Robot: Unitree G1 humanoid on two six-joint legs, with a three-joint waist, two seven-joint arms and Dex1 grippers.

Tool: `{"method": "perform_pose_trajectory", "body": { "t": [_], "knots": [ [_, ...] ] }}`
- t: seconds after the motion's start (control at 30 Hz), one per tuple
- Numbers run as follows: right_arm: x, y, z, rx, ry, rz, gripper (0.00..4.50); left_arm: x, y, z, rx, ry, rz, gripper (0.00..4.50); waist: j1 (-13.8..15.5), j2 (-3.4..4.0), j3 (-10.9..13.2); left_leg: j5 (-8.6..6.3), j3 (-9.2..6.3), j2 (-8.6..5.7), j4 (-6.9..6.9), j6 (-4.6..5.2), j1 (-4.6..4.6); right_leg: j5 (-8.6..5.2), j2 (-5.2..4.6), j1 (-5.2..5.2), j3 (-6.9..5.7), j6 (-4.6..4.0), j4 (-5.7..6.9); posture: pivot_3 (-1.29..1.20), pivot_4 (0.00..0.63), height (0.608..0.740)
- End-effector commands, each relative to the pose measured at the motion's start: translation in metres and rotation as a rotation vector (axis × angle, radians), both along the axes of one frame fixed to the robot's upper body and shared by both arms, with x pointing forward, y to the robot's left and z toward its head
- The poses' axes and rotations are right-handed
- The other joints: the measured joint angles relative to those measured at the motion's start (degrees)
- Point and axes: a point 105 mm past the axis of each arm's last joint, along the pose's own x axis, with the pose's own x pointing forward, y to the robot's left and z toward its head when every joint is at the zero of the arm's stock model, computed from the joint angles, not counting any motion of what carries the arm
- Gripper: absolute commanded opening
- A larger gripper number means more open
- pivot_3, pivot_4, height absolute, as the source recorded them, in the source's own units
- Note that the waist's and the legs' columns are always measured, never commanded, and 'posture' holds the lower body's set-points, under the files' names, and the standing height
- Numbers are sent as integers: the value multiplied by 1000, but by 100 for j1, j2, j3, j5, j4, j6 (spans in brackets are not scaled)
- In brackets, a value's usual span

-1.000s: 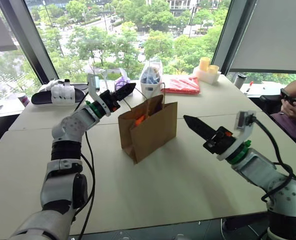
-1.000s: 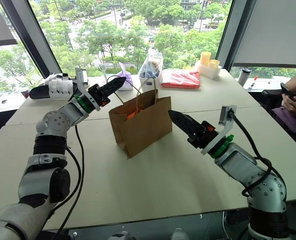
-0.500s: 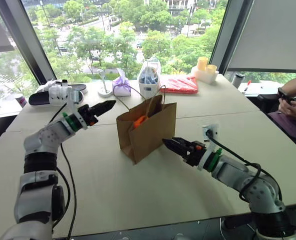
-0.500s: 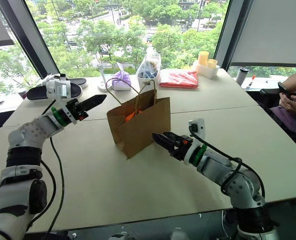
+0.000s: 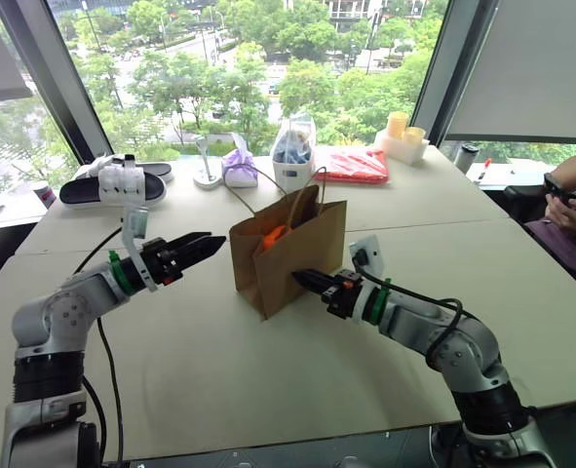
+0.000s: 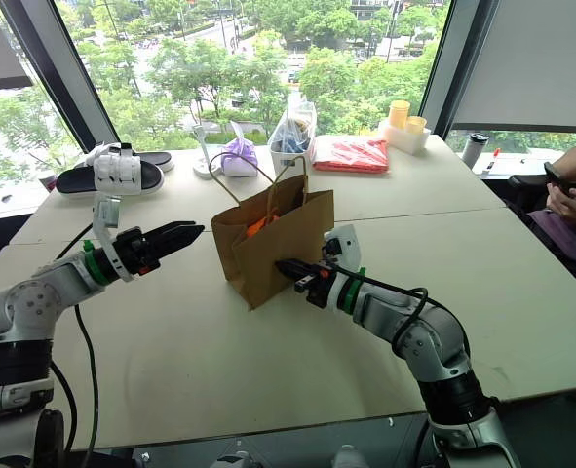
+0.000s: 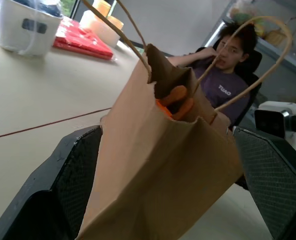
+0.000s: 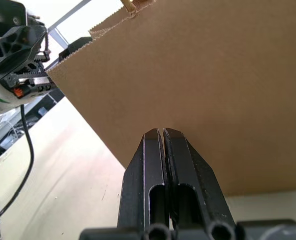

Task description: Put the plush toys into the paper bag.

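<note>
Upright brown paper bag [image 5: 292, 255] shows an orange plush toy [image 5: 272, 235] inside; left pincer [image 5: 202, 243] spread, right pincer [image 5: 301, 278] pressed together.

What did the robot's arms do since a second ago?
The right gripper came down toward the paper bag and shut, its tip at the bag's side, holding nothing. The left gripper moved lower to the left of the bag, open. The bag stayed upright with the orange plush toy inside.

Right gripper [image 8: 164, 132] with two black fingers pressed together, tips just at the brown wall of the paper bag [image 8: 208, 75], left gripper [image 8: 70, 49] at about ten o'clock beyond the bag edge, pale table [image 8: 62, 180] below
</note>
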Motion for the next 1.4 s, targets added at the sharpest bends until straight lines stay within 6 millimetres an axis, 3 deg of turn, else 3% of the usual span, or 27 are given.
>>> {"method": "perform_pose_trajectory", "body": {
  "t": [0.03, 0.17, 0.4, 0.6, 0.7, 0.93, 1.1, 1.17, 1.23, 1.4],
  "knots": [
    [5, 9, 9, -4, -42, 26, 47, -9, -21, 9, 30, -69, -48, 4292, -2, 0, 0, 0, 0, 0, 0, 0, 0, 0, 0, -1, 0, 0, 0, 0, 150, 740],
    [8, 11, 5, -11, -42, 29, 47, -14, -43, -4, 165, -123, -48, 4292, -1, 1, -1, 0, 2, 0, -1, -1, 0, 0, 0, 0, 1, 0, 0, 0, 150, 740],
    [16, 22, 1, -6, -53, 9, 47, -19, -59, -1, 182, -172, -78, 4292, -9, 1, -1, 0, 4, 0, -4, -2, 1, 0, 1, -2, 2, -1, -1, 0, 150, 740],
    [15, 27, 1, 5, -62, 15, 47, 2, -64, -9, 245, -185, 21, 4292, 8, 1, -1, 1, 4, -1, -4, -2, 1, 0, 1, -1, 1, -1, -1, 0, 150, 740],
    [12, 28, 2, 8, -66, 23, 0, 12, -66, -14, 249, -190, 70, 3439, 3, 1, -1, 1, 4, -3, -3, -3, 1, 0, 0, 1, 2, -1, -2, 0, 150, 740],
    [-10, 18, 6, 14, -65, 78, 0, 17, -74, -12, 228, -223, 86, 38, 16, 1, -1, 1, 4, -2, -4, -2, 0, 0, 1, -2, 2, -1, -2, 0, 150, 740],
    [-28, 9, 6, 16, -45, 111, 0, 16, -75, -2, 192, -245, 61, 38, 9, 1, -1, 1, 4, -2, -4, -2, 0, 0, 1, -2, 1, -1, -3, 0, 150, 740],
    [-54, -16, -4, -29, 10, 146, 0, 4, -85, 20, 122, -292, -113, 38, 55, 1, 0, 1, 3, -2, -4, -2, -1, 0, 1, -1, 0, -1, -2, 0, 150, 740],
    [-71, -32, -12, -73, 58, 167, 0, -3, -92, 29, 113, -315, -240, 38, 131, -3, 2, 0, 0, -8, 0, -1, -11, 0, 1, 4, -11, -1, -6, 0, 150, 740],
    [-96, -56, -25, -134, 148, 163, 0, 14, -103, 24, 168, -325, -357, 38, 123, -1, 1, -3, 25, -3, 3, 6, 4, -1, 0, 22, -9, 0, -22, 0, 150, 740]
  ]
}}
